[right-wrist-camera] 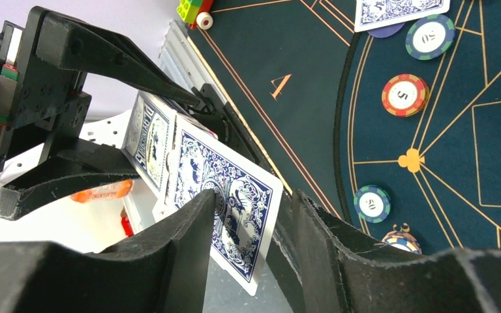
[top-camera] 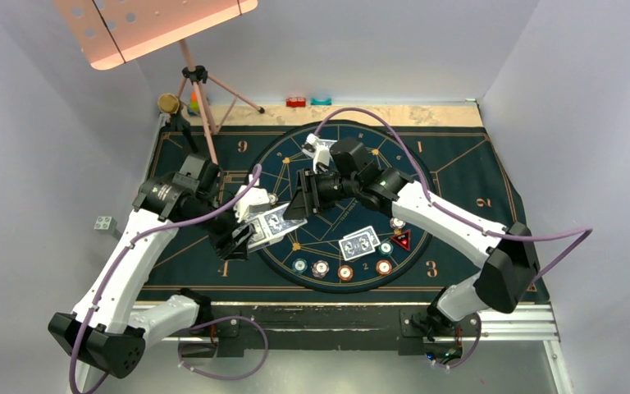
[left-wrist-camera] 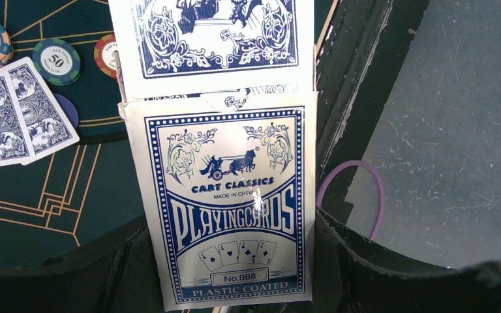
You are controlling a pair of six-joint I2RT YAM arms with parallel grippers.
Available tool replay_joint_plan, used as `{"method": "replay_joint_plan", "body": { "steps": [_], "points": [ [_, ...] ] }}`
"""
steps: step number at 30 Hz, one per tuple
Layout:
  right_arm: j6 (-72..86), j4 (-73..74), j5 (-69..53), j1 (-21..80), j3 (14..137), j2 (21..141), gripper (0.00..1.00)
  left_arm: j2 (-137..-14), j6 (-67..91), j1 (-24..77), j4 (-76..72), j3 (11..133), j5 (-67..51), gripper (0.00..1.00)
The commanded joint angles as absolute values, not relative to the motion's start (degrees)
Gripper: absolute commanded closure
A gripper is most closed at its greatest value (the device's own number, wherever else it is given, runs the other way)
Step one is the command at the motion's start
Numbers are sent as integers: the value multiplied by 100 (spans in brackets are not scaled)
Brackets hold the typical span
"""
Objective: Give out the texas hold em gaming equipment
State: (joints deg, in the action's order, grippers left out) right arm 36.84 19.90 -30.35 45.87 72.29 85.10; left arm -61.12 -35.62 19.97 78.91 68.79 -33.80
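Card sits between right end effector's parted fingers, its box clamped by left end effector.

A: What is on your counter?
B: A dark blue mat covers most of it. On the base side of your right tool lie two cards, a row of four chips and a red triangular marker. Beyond the tool, at the far edge, sit a red block and a teal block.

Card box showing as glossy coated paper, catching glare. Mat looking matt, cloth-like. Jaws appearing matt black plastic, slightly rough. Chips shining faintly, smooth. Tabletop showing bare pale wood. Cable gleaming, smooth.
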Motion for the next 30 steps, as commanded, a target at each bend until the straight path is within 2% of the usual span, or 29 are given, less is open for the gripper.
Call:
{"method": "replay_joint_plan", "body": {
  "steps": [1, 16, 21, 30],
  "points": [
    [3543, 2128, -2732, 4616, 7219, 8293, 52, -6046, -3590, 2008, 7811, 7119, -3594, 100],
    [3223, 2793, -1659, 4617, 7708, 7969, 68, -6009, -3608, 2013, 7805, 7088, -3595, 100],
    [3201, 2856, -1557, 4614, 7785, 7910, 77, -6004, -3601, 2013, 7805, 7093, -3592, 100],
    [3219, 2853, -1599, 4614, 7930, 7841, 86, -5996, -3605, 2013, 7815, 7093, -3586, 100]
  ]
}}
